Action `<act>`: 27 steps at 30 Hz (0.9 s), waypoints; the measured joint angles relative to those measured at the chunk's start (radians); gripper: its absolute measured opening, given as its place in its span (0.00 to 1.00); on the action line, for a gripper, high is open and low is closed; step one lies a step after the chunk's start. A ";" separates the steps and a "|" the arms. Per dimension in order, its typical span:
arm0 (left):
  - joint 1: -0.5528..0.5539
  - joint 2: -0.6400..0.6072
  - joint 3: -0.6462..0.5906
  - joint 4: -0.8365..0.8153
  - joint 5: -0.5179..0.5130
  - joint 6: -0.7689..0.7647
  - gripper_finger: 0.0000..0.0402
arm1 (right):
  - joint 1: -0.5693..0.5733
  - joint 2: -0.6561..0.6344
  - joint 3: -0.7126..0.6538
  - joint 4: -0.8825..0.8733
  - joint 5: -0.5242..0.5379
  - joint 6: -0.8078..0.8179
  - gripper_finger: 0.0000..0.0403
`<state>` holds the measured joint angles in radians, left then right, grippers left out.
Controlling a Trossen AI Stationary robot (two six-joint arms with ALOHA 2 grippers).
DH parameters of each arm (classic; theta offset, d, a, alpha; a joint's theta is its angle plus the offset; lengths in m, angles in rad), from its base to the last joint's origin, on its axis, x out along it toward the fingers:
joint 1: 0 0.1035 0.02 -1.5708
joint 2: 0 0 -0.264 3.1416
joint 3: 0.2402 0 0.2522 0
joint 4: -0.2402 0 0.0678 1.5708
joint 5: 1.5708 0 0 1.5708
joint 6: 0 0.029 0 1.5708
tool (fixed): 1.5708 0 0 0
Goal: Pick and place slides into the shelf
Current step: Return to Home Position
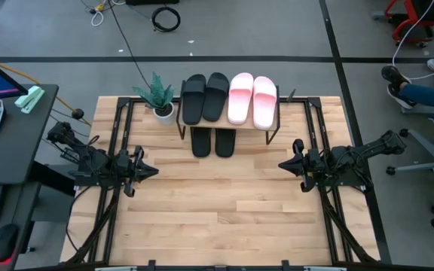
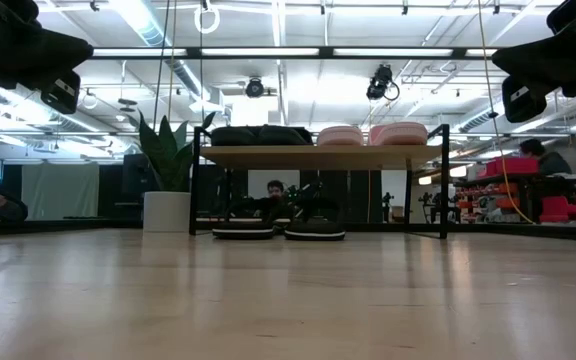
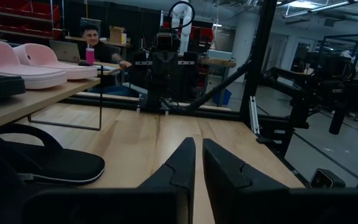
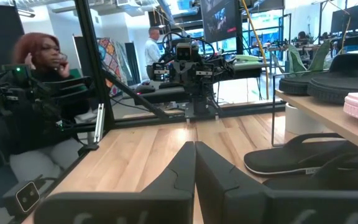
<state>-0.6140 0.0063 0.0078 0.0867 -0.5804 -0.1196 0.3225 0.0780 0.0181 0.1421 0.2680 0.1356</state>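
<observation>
With all six slides (image 1: 241, 98) on or under the shelf (image 2: 318, 156), the left gripper (image 1: 143, 172) and right gripper (image 1: 286, 164) hang clenched, empty, well apart from it.

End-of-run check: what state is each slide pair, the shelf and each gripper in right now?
Shelf: upright, four slides on top.
Black pair on top: lying side by side on its board.
Pink pair: beside them on the same board.
Black pair below: on the table, under the shelf.
Left gripper: shut, empty, at the table's left.
Right gripper: shut, empty, at the table's right.
</observation>
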 joint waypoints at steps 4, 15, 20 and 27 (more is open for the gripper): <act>0.000 0.000 0.000 0.000 0.000 0.000 0.10 | 0.000 0.000 0.000 0.000 0.000 0.000 0.03; 0.000 0.000 0.000 0.000 0.000 0.000 0.06 | 0.000 0.000 -0.001 0.000 0.000 0.000 0.03; 0.000 0.000 0.000 0.000 0.000 0.000 0.07 | 0.000 0.000 -0.001 0.000 0.000 0.000 0.03; 0.000 0.000 0.000 0.000 0.000 0.000 0.10 | 0.000 0.000 -0.001 0.000 0.000 0.000 0.03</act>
<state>-0.6138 0.0059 0.0078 0.0864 -0.5800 -0.1196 0.3228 0.0780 0.0174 0.1421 0.2680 0.1354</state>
